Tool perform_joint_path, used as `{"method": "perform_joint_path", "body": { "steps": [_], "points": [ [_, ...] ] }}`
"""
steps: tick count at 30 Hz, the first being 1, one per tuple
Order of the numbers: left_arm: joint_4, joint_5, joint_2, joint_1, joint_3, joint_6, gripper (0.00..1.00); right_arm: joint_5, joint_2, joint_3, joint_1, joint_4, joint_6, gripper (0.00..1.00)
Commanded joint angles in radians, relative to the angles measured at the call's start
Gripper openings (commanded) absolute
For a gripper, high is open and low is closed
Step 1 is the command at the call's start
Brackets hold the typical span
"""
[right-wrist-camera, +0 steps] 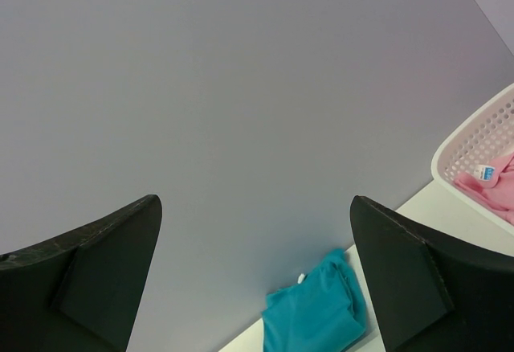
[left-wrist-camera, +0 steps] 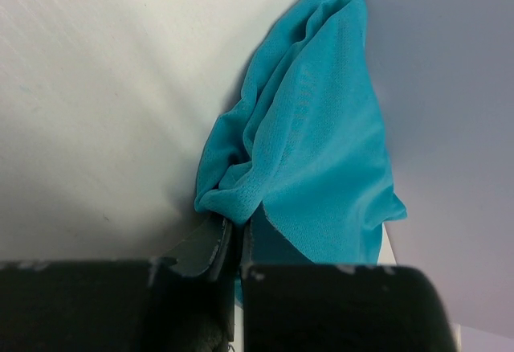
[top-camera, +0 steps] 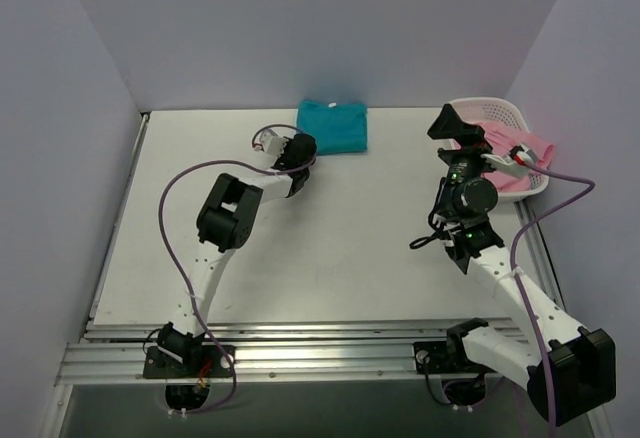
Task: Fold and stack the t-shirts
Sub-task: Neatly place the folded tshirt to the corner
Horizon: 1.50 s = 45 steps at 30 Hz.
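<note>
L gripper [left-wrist-camera: 238, 233] jaws pressed together at crumpled teal mesh-knit tee [left-wrist-camera: 321, 143] edge; pinch unclear. R gripper [right-wrist-camera: 255, 201] jaws spread; pink tee [right-wrist-camera: 494, 187] to right.

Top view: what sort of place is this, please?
Probably a robot lab test cell: plain walls enclose a white table, the left arm and right arm are bolted to a metal rail at its near edge, and a teal t-shirt lies on it.

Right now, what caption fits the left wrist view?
Left gripper closed at the edge of the teal shirt on the table.
</note>
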<state>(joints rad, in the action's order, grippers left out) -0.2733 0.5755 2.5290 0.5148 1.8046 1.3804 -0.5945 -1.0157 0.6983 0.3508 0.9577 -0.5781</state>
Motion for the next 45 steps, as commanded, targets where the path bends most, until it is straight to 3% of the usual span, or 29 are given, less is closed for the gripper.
{"method": "perform_joint_path", "body": {
  "steps": [1, 19, 25, 33, 45],
  "points": [
    [-0.013, -0.025, -0.038, -0.042, -0.059, -0.043, 0.02, 0.004, -0.006, 0.006, 0.005, 0.076, -0.009, 1.00],
    [-0.191, -0.121, -0.219, -0.314, -0.402, -0.145, 0.02, 0.050, -0.078, 0.006, 0.010, 0.107, -0.074, 0.99],
    [-0.222, -0.186, -0.259, -0.449, -0.484, -0.204, 0.02, 0.055, -0.089, 0.010, 0.014, 0.110, -0.078, 0.99],
    [-0.202, -0.439, -0.210, -0.619, -0.406, -0.207, 0.02, 0.081, -0.147, 0.029, 0.017, 0.141, -0.101, 0.99],
    [-0.136, -0.491, -0.260, -0.769, -0.378, -0.332, 0.02, 0.124, -0.204, 0.069, 0.022, 0.164, -0.120, 0.99]
  ]
}}
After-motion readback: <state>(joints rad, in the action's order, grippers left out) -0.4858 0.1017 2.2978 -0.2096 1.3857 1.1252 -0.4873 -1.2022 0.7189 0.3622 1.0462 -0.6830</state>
